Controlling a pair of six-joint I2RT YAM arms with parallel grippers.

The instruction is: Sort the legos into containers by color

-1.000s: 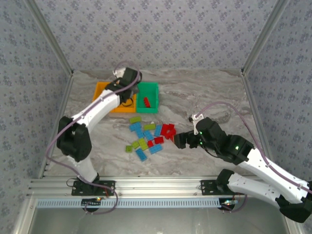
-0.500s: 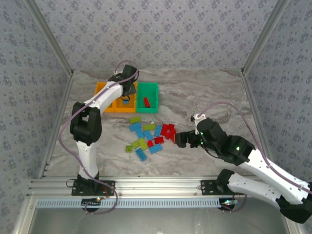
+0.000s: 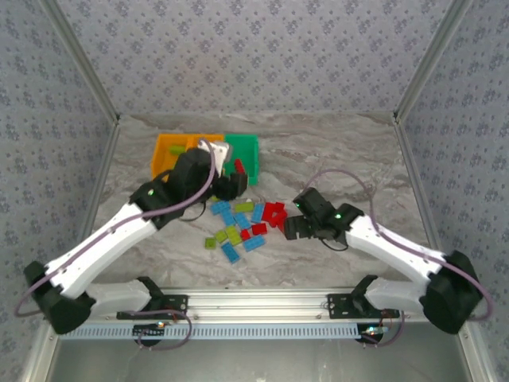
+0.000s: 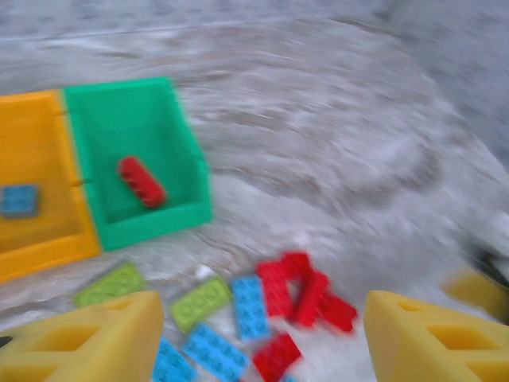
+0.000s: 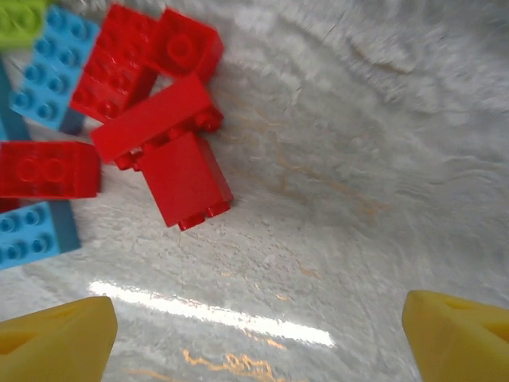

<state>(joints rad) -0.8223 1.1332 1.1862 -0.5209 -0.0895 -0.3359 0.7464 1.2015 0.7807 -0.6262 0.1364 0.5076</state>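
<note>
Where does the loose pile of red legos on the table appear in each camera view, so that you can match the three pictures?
Top external: the red pile lies near the centre, just left of the right end effector.
Left wrist: the red pile sits at lower centre.
Right wrist: the red pile sits at upper left.
Shared landmark: light blue legos lie alongside the pile's left edge.

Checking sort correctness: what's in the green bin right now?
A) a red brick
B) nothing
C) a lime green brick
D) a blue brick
A: the left wrist view shows a red brick lying inside the green bin, while the blue brick sits in the orange bin next to it.
</note>
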